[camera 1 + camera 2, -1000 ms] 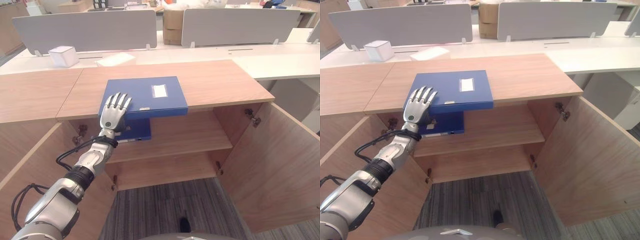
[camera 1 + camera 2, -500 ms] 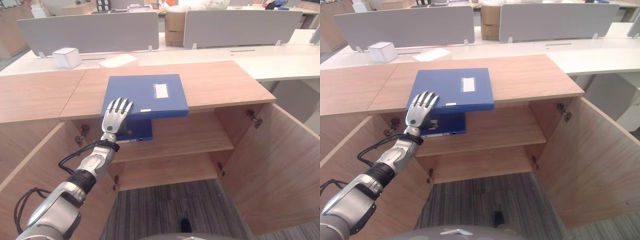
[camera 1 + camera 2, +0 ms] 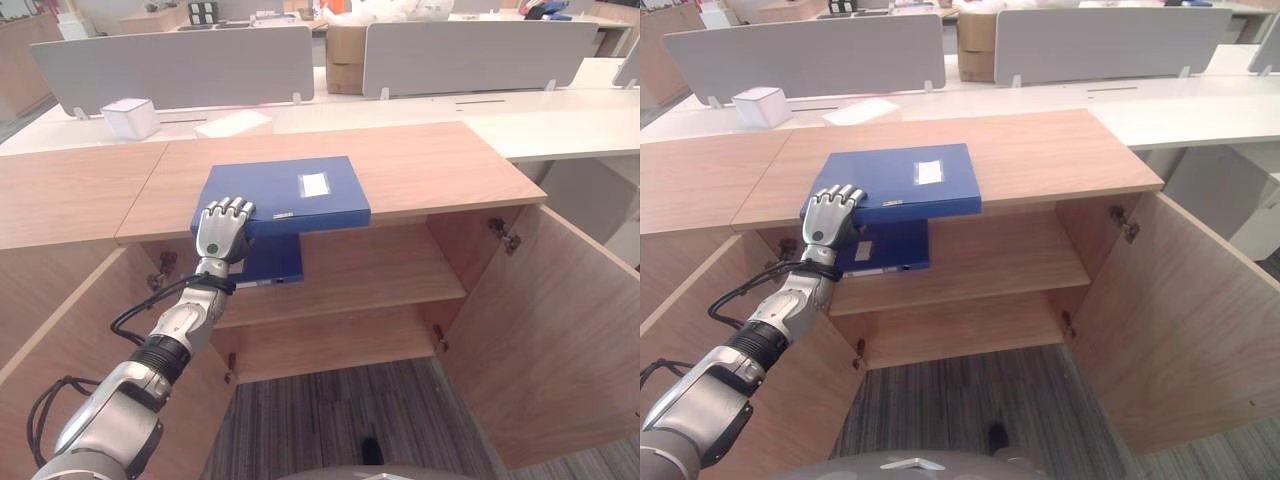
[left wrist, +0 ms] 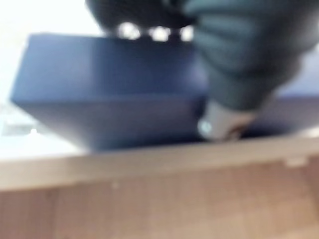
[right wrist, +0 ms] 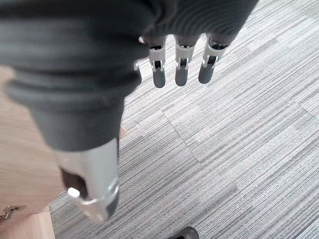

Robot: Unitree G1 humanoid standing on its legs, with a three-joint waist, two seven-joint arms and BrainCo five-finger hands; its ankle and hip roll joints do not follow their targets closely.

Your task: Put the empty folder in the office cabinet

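Note:
A blue folder (image 3: pixel 290 190) with a white label lies flat on the wooden cabinet top (image 3: pixel 440 165), its near edge jutting over the open cabinet. My left hand (image 3: pixel 222 228) is at the folder's near-left corner, its fingers curled over the top edge. In the left wrist view the thumb (image 4: pixel 219 124) presses under the folder's (image 4: pixel 109 89) side. A second blue folder (image 3: pixel 272 262) lies on the upper shelf (image 3: pixel 380 270) just below. My right hand (image 5: pixel 179 69) hangs over grey carpet with relaxed fingers, holding nothing.
Both cabinet doors stand open: the right door (image 3: pixel 565 340) and the left door (image 3: pixel 60 350). A lower shelf (image 3: pixel 340 335) sits beneath the upper one. Behind the cabinet are white desks with grey dividers (image 3: pixel 180 62), a white box (image 3: pixel 128 117) and a white sheet (image 3: pixel 235 122).
My left hand's fingers lay straight on the folder's near-left corner; they have now curled over its edge. The view has shifted slightly.

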